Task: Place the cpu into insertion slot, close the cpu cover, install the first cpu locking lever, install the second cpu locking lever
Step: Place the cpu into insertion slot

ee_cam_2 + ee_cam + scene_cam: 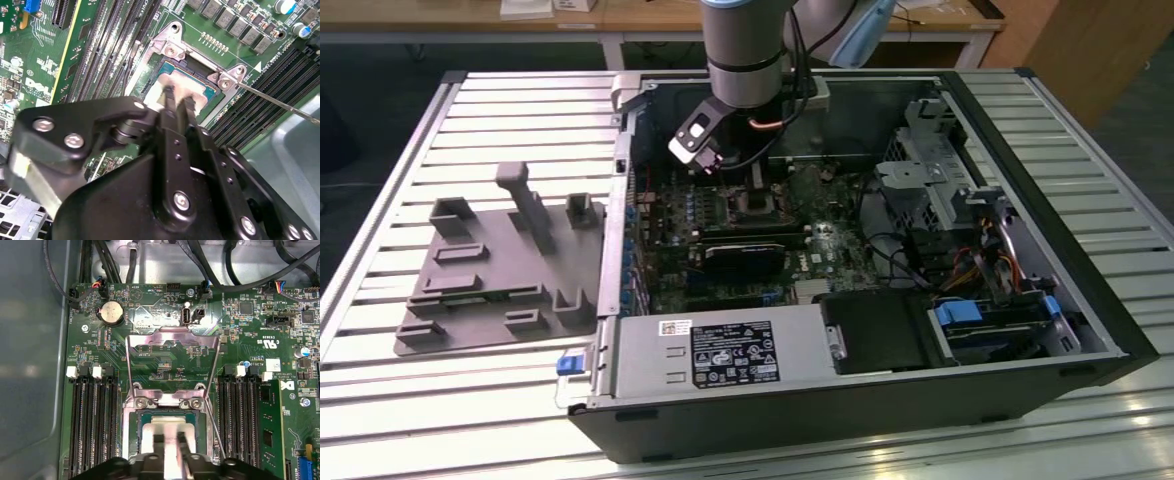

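Claw [170, 444] stood directly over cpu [170, 429]; grip state: cannot tell. Cpu appeared to sit in insertion slot [135, 425], cpu cover [170, 334] raised. Risk: if misaligned, closing cover could damage pins.

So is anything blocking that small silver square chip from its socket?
Nothing visible: the silver-grey square chip already sits in the dark metal-rimmed socket, and the windowed metal cover frame is swung back.
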Robot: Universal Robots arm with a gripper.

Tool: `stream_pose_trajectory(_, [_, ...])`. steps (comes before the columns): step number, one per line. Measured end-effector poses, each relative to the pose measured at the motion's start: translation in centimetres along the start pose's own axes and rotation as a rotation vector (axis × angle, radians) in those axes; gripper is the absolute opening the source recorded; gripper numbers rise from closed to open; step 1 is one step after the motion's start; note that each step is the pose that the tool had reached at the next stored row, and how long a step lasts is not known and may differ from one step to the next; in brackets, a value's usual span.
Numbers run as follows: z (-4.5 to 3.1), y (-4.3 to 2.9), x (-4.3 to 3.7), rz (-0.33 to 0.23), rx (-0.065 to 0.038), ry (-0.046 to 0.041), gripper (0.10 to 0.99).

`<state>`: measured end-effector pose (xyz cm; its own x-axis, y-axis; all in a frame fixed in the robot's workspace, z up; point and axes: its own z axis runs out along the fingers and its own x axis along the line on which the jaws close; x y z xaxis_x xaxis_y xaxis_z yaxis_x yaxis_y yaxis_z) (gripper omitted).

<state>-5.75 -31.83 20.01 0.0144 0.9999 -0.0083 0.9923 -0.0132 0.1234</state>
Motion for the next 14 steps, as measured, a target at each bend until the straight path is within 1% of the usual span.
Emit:
stream_pose_trajectory(3, [0.0,0.0,0.0,0.0,0.0,-0.0002,0.122])
stream_pose_trajectory(4, [0.0,0.0,0.0,0.0,0.0,-0.0002,0.122])
stream_pose_trajectory(5, [0.0,0.0,0.0,0.0,0.0,-0.0003,0.102])
stream_pose_trajectory(14, [0.13,-0.02,-0.01,0.0,0.0,-0.001,0.102])
